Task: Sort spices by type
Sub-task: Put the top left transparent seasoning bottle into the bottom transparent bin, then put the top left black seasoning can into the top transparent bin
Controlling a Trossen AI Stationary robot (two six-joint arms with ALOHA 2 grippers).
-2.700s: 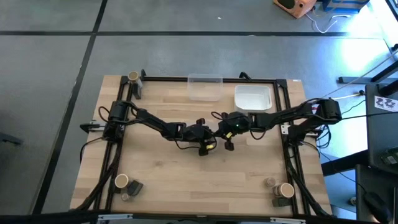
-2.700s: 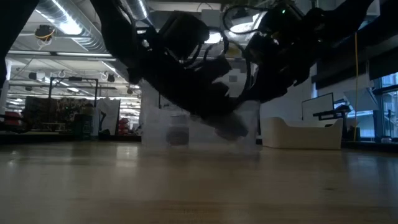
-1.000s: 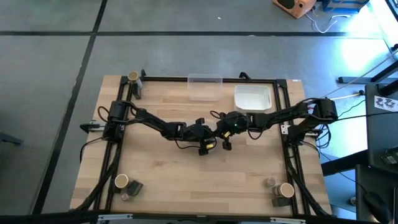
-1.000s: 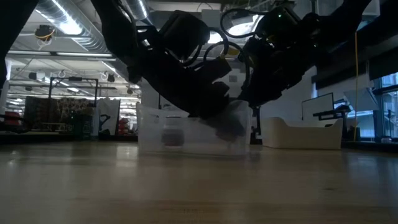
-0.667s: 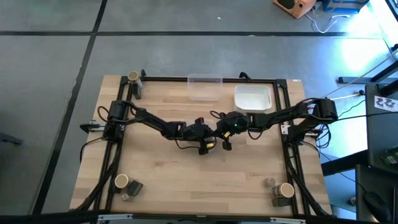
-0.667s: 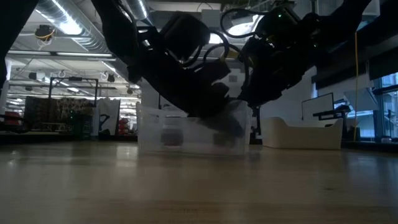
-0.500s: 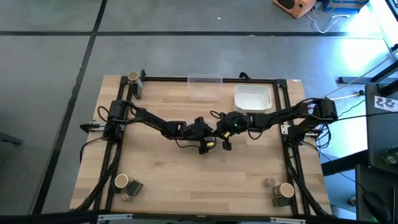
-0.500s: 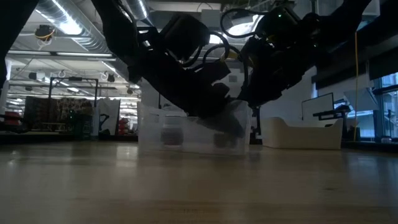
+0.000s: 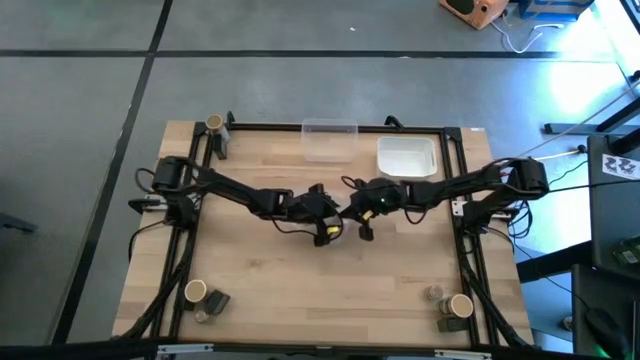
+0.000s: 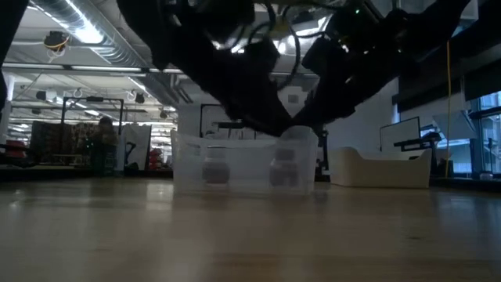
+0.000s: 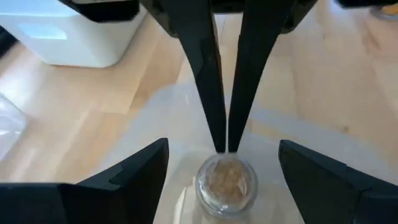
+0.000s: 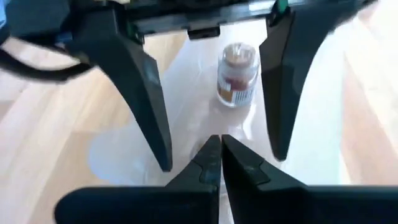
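Note:
A small round glass jar with a tan top (image 11: 227, 182) stands upright on the floor of a clear bin (image 10: 188, 160) in the middle of the table. My left gripper (image 11: 222, 155) hangs open above it, one finger to each side, touching nothing. My right gripper (image 12: 217, 142) is shut and comes from the opposite side, its tips pointing down just above the jar (image 12: 238, 73) and over the bin's clear plastic. In the low view the jar (image 10: 283, 171) shows inside the bin beside a second jar (image 10: 215, 171). My right gripper's shut fingertips (image 12: 210, 149) lie over the clear bin's plastic. Whether they touch it or pinch its wall, I cannot tell.
Another clear bin (image 9: 329, 140) and a white tray (image 9: 407, 158) stand at the far edge. Spice containers cluster at the far left corner (image 9: 214, 124), the near left corner (image 9: 195, 292) and the near right corner (image 9: 459, 304). Bare wood lies near the front.
My left gripper has let go of the jar and risen, drawing back a little toward the table's left edge. The jar stays upright in the clear bin, now uncovered in the low view.

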